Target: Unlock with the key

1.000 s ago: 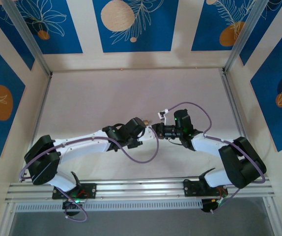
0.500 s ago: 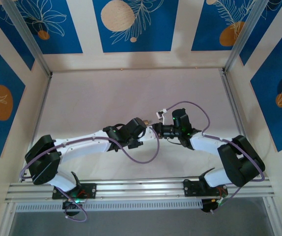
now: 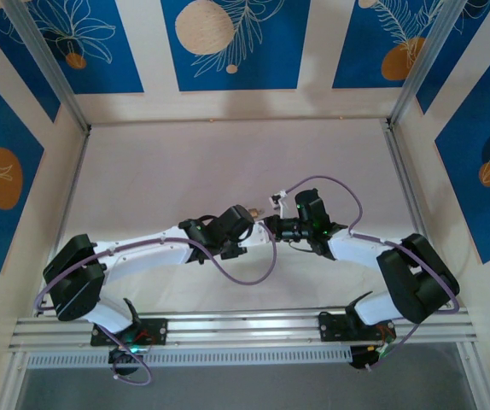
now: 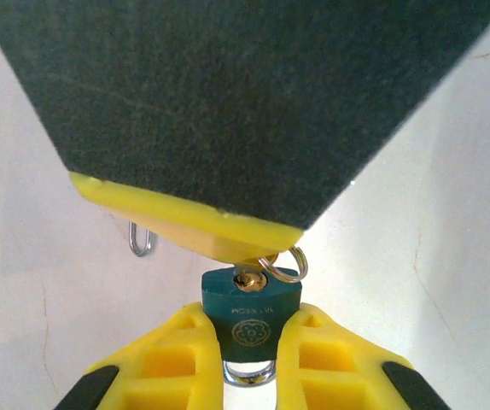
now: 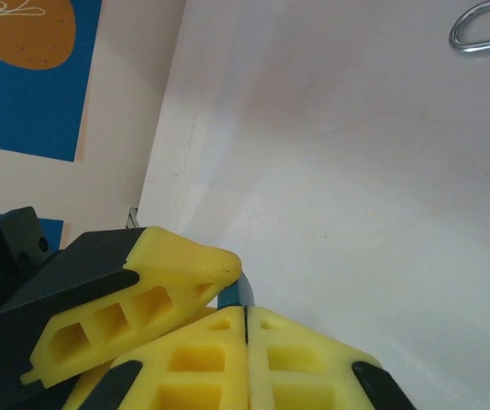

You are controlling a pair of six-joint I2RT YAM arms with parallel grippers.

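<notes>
A small dark-teal padlock (image 4: pixel 250 301) with a silver shackle is pinched between the yellow fingers of my left gripper (image 4: pixel 252 319), keyhole end pointing away from the wrist. The key (image 4: pixel 247 275) sits in the keyhole, and only a short bit of it shows, with its split ring (image 4: pixel 291 263) beside it. My right gripper (image 5: pixel 246 313) is shut with its fingers pressed together over the key's head, which is hidden. A sliver of the teal padlock (image 5: pixel 233 295) shows behind its tips. In the top view the left gripper (image 3: pixel 248 217) and the right gripper (image 3: pixel 271 225) meet tip to tip at mid-table.
A second padlock, brass with a silver shackle, lies on the white table just beyond the held padlock, and the right wrist view has that shackle at its top right. Blue patterned walls enclose the table (image 3: pixel 185 162).
The right gripper has closed its fingers and the right wrist has edged slightly left toward the left gripper. The left arm and padlock have stayed put.
</notes>
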